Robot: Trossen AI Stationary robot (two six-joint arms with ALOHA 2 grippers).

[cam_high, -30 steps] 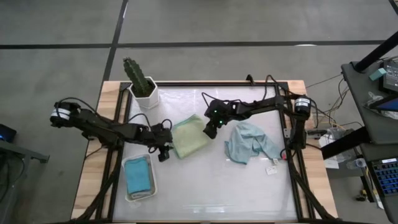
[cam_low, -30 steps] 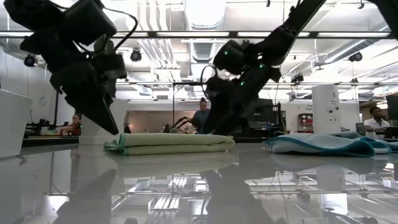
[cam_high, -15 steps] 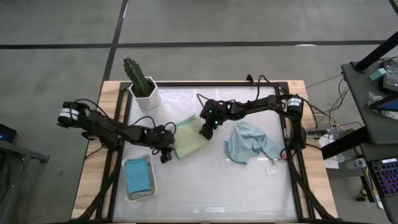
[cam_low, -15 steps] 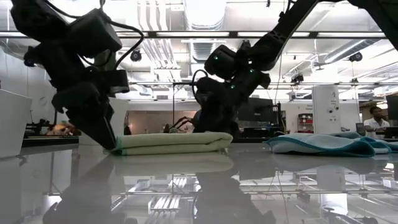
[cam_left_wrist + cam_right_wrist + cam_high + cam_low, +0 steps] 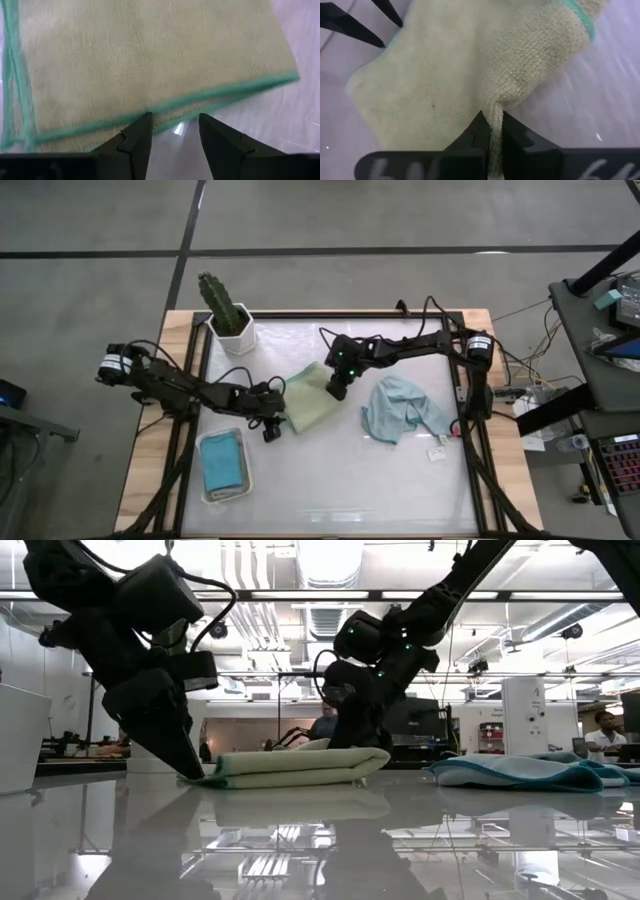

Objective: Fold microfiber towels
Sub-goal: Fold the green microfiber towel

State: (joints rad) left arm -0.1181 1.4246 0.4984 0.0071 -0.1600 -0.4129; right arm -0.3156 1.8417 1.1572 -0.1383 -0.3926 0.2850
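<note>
A sage green towel (image 5: 305, 405) with a teal hem lies folded near the middle of the table, flat on its underside. My right gripper (image 5: 337, 390) is shut on its right edge. At its left edge my left gripper (image 5: 272, 428) stands open and low, fingertips (image 5: 142, 125) at the hemmed edge (image 5: 210, 95). To the right, a pale blue towel (image 5: 400, 408) lies crumpled on the table. A teal towel (image 5: 222, 463) lies in the white tray (image 5: 205, 492). My left gripper has its fingertips right at the sage towel's hemmed left edge (image 5: 150, 112); I cannot tell whether they touch it. My right gripper pinches a raised ridge of the sage towel at its right edge (image 5: 492, 102) between its two fingers. It comes slanting down from the table's far right. That edge (image 5: 372, 755) bulges up a little; the rest lies on the table.
A cactus in a white pot (image 5: 228, 315) stands at the far left corner. The white tray sits near the left front. A small white tag (image 5: 437, 450) lies right of the pale blue towel. Bare tabletop (image 5: 340, 480) stretches along the near side.
My right gripper has shut on the sage towel's right edge, which now stands a little higher and bunched. My left gripper has come down and toward the towel's left edge, staying open. The towel's left part has stayed flat on the table.
</note>
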